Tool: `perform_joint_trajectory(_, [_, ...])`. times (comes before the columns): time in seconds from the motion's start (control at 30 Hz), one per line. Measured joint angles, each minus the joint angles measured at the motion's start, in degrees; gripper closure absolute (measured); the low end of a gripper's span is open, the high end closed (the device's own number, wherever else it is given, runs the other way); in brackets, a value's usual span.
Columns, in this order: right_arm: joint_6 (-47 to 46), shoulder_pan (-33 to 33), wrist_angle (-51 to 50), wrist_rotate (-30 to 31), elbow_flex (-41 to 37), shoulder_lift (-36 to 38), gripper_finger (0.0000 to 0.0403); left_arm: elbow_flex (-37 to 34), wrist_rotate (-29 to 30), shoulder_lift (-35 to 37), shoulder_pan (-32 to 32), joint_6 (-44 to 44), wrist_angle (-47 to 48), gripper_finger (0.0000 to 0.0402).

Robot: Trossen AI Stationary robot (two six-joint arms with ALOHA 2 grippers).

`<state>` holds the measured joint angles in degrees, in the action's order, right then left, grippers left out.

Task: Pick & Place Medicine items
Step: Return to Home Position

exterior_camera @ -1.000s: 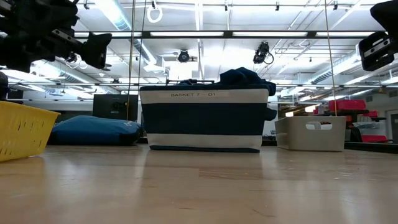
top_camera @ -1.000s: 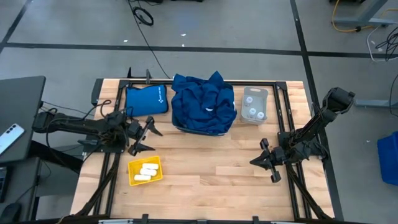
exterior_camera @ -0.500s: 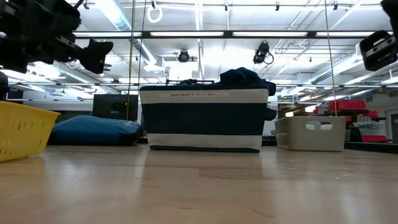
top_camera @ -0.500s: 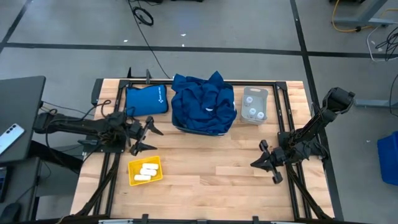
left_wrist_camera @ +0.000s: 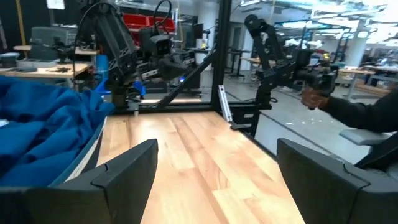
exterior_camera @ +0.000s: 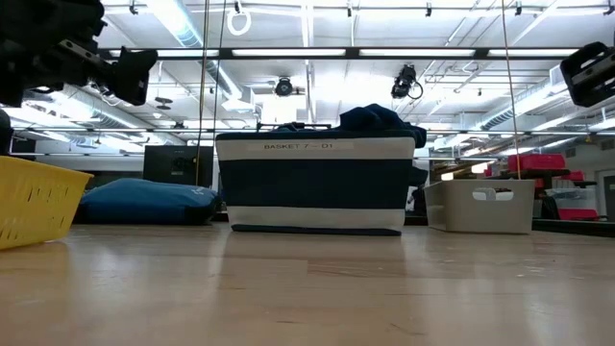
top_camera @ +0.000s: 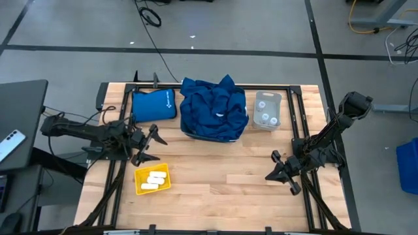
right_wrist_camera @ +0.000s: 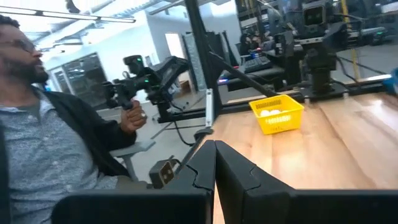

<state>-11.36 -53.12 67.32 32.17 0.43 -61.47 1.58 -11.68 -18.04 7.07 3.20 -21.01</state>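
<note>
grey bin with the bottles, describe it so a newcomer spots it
Find the striped basket heaped with blue cloth at the table's back middle. The grey bin sits beside it, on the robot's right. It alone is pale and holds small white bottles.

A striped basket [exterior_camera: 315, 183] heaped with blue gowns [top_camera: 214, 108] stands near the left gripper [top_camera: 157, 149], a blue pouch [top_camera: 154, 104] beside the basket.

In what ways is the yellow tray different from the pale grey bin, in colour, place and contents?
Colour: the yellow tray is bright yellow, the pale grey bin whitish grey.
Place: the yellow tray stands alone on the left half of the table, the pale grey bin on its right half, beside the basket of blue cloth.
Contents: the yellow tray holds cream-white oblong packs, the pale grey bin small round bottles.
Both are open-topped.
</note>
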Motion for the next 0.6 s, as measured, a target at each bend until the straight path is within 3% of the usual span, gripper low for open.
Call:
perform_joint_trajectory(0.2, [0.05, -0.02, 1.12, -2.5, 0.0, 0.0, 0.0387, 0.0, 7.16, 1.4, 6.01, -0.75, 1.91, 0.007])
perform_joint_trajectory(0.6, [0.85, 0.0, 1.08, -2.65, 0.0, 0.0, 0.0387, 0.0, 8.33, 1.33, 15.73, -2.77, 2.03, 0.007])
